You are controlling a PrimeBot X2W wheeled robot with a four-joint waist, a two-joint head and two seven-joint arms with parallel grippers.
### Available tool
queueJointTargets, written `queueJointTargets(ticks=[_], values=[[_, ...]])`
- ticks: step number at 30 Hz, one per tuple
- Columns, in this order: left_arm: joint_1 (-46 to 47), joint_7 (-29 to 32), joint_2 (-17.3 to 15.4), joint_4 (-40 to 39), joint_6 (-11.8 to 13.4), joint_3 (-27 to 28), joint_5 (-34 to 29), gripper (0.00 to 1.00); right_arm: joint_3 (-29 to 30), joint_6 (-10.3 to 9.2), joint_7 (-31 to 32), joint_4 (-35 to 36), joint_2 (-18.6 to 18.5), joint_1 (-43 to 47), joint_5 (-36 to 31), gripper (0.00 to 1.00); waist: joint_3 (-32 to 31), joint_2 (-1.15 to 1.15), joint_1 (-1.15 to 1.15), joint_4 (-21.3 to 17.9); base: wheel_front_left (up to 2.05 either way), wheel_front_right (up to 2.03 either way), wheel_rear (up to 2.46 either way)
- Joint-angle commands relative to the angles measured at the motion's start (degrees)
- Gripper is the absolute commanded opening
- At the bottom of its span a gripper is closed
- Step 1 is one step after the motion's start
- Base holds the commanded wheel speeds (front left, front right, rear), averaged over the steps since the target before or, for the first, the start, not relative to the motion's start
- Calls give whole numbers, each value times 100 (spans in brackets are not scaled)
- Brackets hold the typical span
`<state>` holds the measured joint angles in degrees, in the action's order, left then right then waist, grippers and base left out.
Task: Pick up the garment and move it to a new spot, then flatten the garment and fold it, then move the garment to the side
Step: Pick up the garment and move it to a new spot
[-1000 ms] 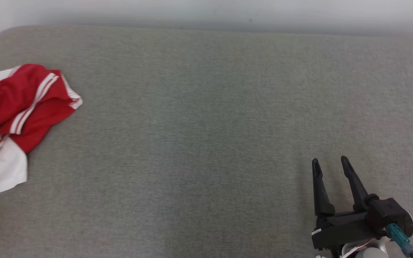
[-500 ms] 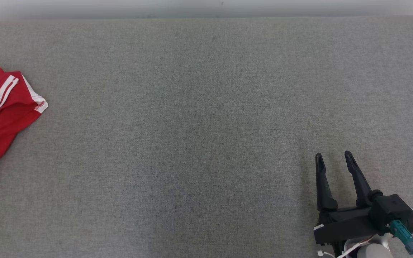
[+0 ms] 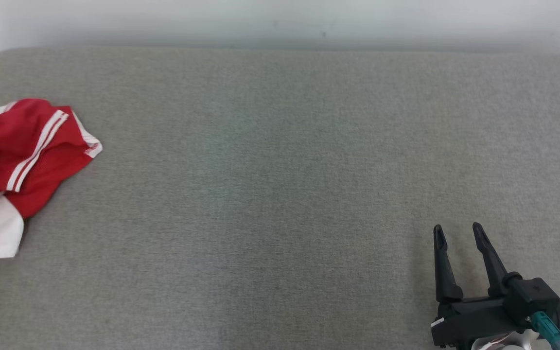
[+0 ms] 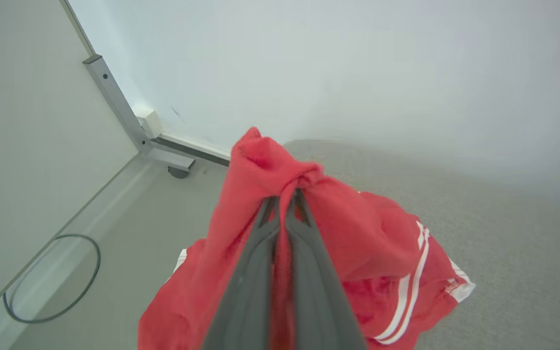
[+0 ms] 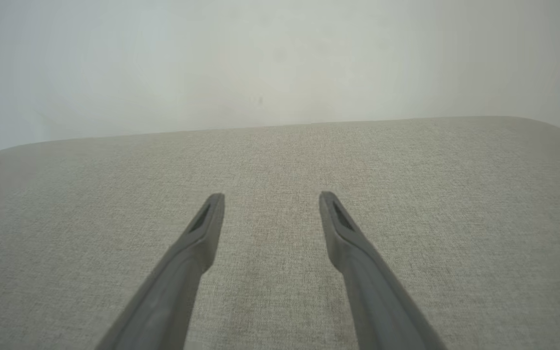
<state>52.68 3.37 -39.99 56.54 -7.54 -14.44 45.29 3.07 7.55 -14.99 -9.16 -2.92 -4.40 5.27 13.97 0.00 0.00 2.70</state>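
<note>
My left jaws are clenched on a bunched fold of the red garment (image 4: 358,233). In the centre of the left wrist frame the two dark fingers (image 4: 246,272) come together with cloth gathered over their tips and draped down both sides. The grip looks thin, a single ridge of fabric, so I judge it calls for a slow, steady lift rather than a snatch. The white-striped hem at the lower right of that frame appears to rest on the grey fabric-covered tabletop (image 3: 280,194), so I should rise until it hangs free before I travel. Otherwise the dragging cloth may pull out of my pinch. In the head frame the garment (image 3: 22,160) sits at the far left edge, close to the tabletop's rounded corner, with its white part lowest. The open middle of that frame is the spot I would aim for, where both arms can reach to flatten it afterwards. My right jaws are released, the fingers (image 3: 443,272) spread and pointing up at the lower right of the head frame, well apart from the garment. They hold nothing, and I would leave them parked there until the cloth is set down, then bring them in to take a second corner.
</note>
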Motion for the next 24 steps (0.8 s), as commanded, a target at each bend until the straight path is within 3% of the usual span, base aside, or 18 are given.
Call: queueJointTargets(ticks=[1, 12, 18, 24], values=[[147, -133, -12, -104, 14, -45, 19, 0, -7, -12, -25, -16, 8, 64, -40, 100, -215, 0, 0, 186, 0, 0, 0], [766, -631, 75, -1535, 13, -659, 286, 0, -93, -12, -25, -72, 5, 251, 104, 100, -614, 0, 0, 185, 0, 0, 0], [924, -537, 245, -2472, 13, -1050, 288, 0, -115, -12, -25, -82, 6, 307, 152, 100, -660, 0, 0, -97, 0, 0, 0], [878, -372, 636, -3175, 43, -1311, 355, 0, -224, -12, -25, -66, 8, 323, 217, 100, -618, 0, 0, -544, 0, 0, 0]])
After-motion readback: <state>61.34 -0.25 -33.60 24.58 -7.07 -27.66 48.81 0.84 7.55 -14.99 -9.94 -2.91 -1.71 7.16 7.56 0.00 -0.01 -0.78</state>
